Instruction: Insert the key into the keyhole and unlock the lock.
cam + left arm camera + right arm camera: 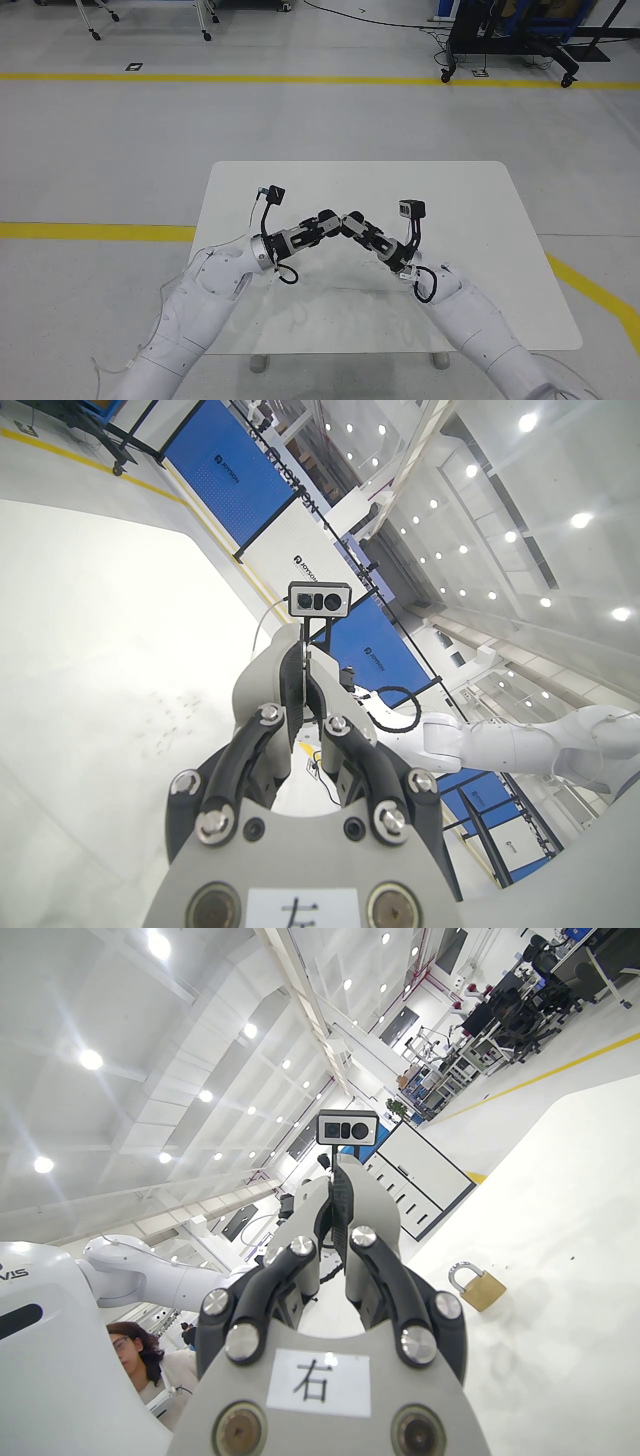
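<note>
Left gripper (304,652) closed, pointing toward 2 o'clock. Right gripper (336,1175) closed, pointing toward 10 o'clock. Tips face each other, close together; contact unclear.

obstacles: left tool (304,650) and right tool (336,1178) facing tip to tip mid-table (575,1178) | padlock (480,1289) near right tool

The top view looks steeply down from overhead at the white table (480,200). The wrist views sit close behind the left gripper (306,650) and the right gripper (340,1168), tilted toward the ceiling (500,475), facing one another; all share the table.
</note>
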`<act>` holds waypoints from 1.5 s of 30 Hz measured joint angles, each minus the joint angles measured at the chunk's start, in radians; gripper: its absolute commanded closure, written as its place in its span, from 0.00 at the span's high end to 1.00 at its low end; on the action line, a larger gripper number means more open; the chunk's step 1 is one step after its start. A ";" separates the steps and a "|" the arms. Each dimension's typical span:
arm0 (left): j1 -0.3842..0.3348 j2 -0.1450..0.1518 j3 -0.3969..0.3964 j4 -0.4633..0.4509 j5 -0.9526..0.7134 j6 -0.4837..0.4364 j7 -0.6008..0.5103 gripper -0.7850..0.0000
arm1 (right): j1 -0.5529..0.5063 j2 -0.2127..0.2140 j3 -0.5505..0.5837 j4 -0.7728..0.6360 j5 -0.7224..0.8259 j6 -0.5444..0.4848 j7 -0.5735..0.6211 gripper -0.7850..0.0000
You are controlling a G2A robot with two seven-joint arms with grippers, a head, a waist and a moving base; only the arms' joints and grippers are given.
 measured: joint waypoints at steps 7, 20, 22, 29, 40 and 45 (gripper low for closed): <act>-0.001 0.002 -0.007 0.000 0.012 -0.005 0.012 0.00 | -0.002 -0.004 0.005 0.000 0.016 0.000 0.013 1.00; -0.018 0.011 -0.018 0.007 -0.104 -0.041 -0.126 0.00 | -0.001 0.003 0.046 -0.015 -0.127 0.003 -0.025 1.00; -0.025 0.013 -0.016 0.012 -0.080 -0.043 -0.150 0.00 | -0.003 0.017 0.089 -0.043 -0.302 0.000 -0.028 1.00; -0.039 0.017 -0.003 0.008 0.056 -0.058 -0.139 0.00 | -0.106 0.075 0.277 -0.193 -0.740 0.010 -0.042 0.68; -0.039 0.021 0.033 -0.006 0.214 -0.090 -0.123 0.00 | -0.123 0.090 0.261 -0.245 -0.617 0.086 0.067 0.33; -0.040 0.023 0.035 -0.003 0.239 -0.079 -0.104 0.00 | -0.111 0.093 0.237 -0.222 -0.546 0.067 0.121 0.29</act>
